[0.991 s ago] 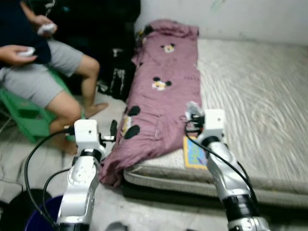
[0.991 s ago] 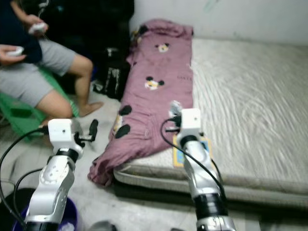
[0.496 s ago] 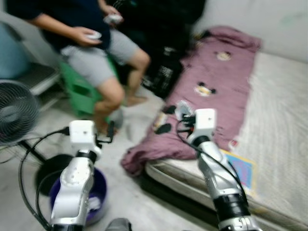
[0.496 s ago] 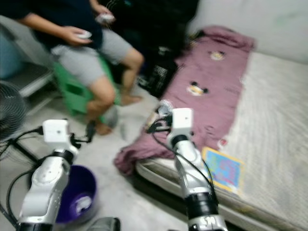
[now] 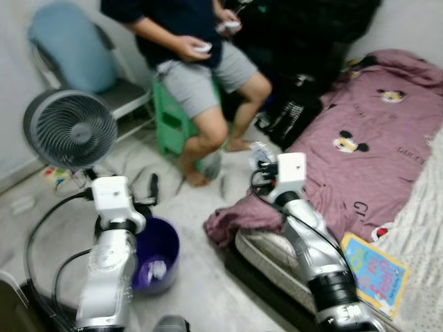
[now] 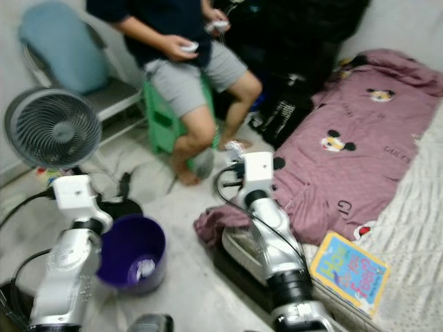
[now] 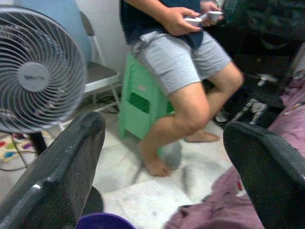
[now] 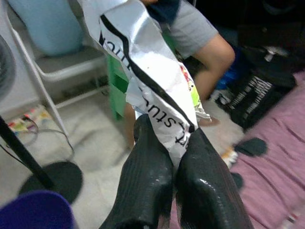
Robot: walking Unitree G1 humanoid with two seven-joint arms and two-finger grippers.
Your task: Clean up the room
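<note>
In the right wrist view, the right gripper (image 8: pixel 174 157) has its two black fingers pressed together on a crumpled silver-white foil wrapper (image 8: pixel 143 71) printed with black lettering and a patch of yellow and red; the head views render that wrapper only as a small pale scrap above the right arm, held over the floor beside the edge of the mattress (image 5: pixel 266 252). The left wrist view shows the left gripper (image 7: pixel 162 152) with its fingers spread wide apart and holding nothing, a detail too blurred to read from the head. The eye views alone give the layout: a round purple plastic bin (image 6: pixel 133 252) with a white scrap inside stands on the pale floor just beside the left arm, a grey pedestal fan (image 5: pixel 69 130) behind it, a person (image 5: pixel 201 62) seated on a green plastic stool (image 5: pixel 169 121), and a mauve cartoon-mouse blanket (image 5: pixel 367 159) draped over the mattress with a colourful picture book (image 5: pixel 374 273) lying near it.
</note>
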